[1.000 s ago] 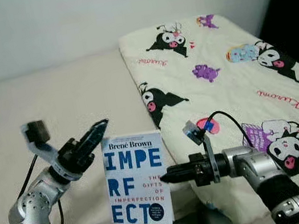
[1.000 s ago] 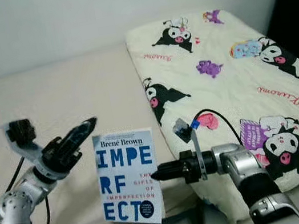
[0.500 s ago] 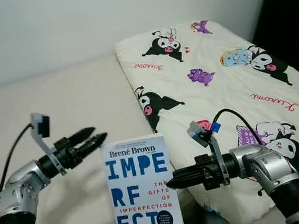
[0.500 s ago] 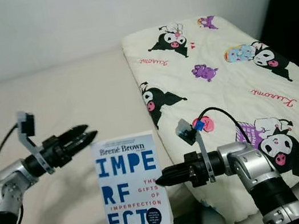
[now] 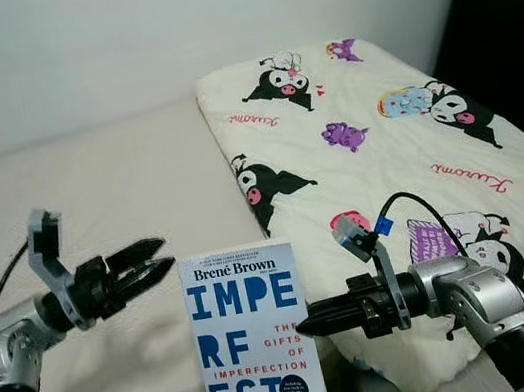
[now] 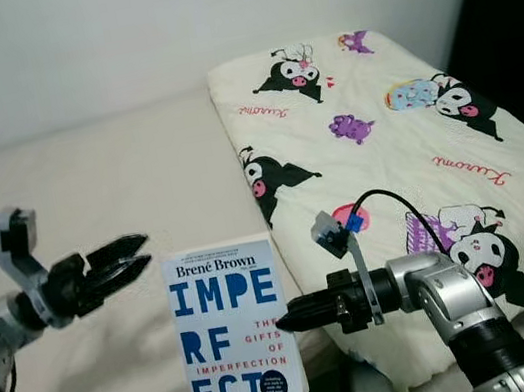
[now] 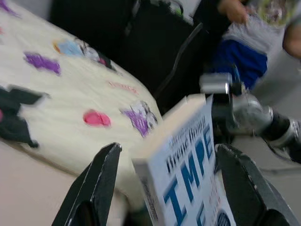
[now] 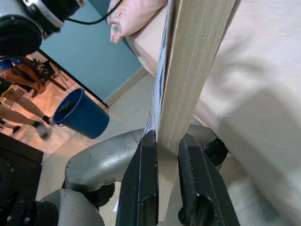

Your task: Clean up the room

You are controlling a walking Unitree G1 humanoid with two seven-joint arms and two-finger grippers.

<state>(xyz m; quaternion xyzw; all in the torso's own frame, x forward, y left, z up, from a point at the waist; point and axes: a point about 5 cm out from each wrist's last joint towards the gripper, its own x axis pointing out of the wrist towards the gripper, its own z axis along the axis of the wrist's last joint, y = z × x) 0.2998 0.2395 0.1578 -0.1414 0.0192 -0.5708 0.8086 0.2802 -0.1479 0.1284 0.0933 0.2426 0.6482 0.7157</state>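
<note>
R claw [image 5: 302, 327] pinches the book [image 5: 254, 332] by its R edge, approx mid-height; wrist view shows 2 black fingers [image 8: 141, 181] clamped on either side of the page block. Book is upright, cover facing the head cam, white w/ blue letters, held over the near edge of the bed [image 5: 89, 196]. L claw [image 5: 163, 255] sits at approx 10 o'clock from the book, near its top L corner but apart, fingers spread w/ nothing between them. Cream folded quilt w/ cartoon prints lies on the bed at 1 o'clock from the book. Blue bucket [image 8: 82, 114] on the floor and a person's legs [image 8: 21, 101] appear in R wrist view.
</note>
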